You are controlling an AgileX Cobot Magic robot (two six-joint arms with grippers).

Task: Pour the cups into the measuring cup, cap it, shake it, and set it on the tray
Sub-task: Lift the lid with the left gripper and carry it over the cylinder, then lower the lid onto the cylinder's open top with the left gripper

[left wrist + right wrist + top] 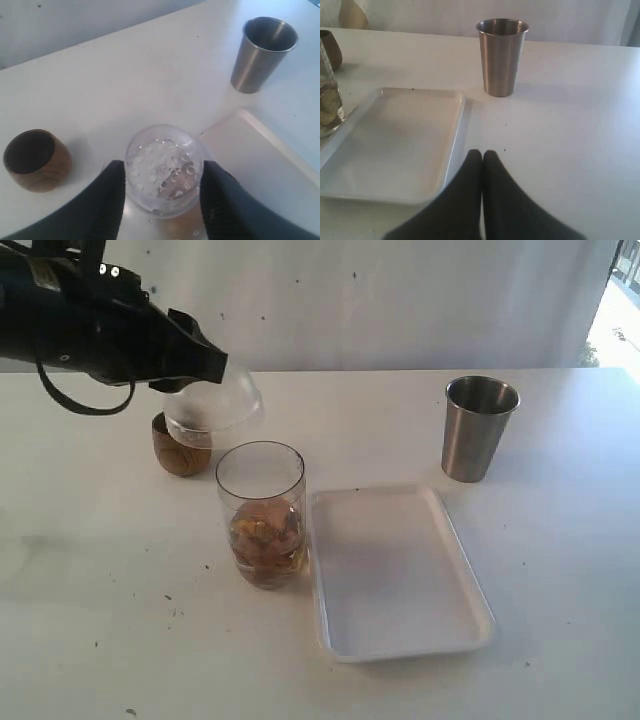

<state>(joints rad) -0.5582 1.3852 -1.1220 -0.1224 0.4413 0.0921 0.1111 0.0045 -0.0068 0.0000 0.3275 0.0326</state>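
The measuring cup [260, 515] stands upright and uncapped on the table [100, 620], with brownish contents in its lower half, just beside the left rim of the tray [400, 580]; the cap [212, 405] hangs raised to its left, toward the wooden cup [36, 159], clamped by its dome between the fingers of the left gripper [163, 172]. The risk, as I judge it: a slick, rounded dome may twist in that hold; landing off-centre, it could tip the cylinder — and a half-seated cap would leak when shaken. The steel tumbler [480, 428] stands well apart; the right gripper [481, 156] is closed on nothing. No brand, label or writing is legible anywhere — the cylinder shows no readable markings.
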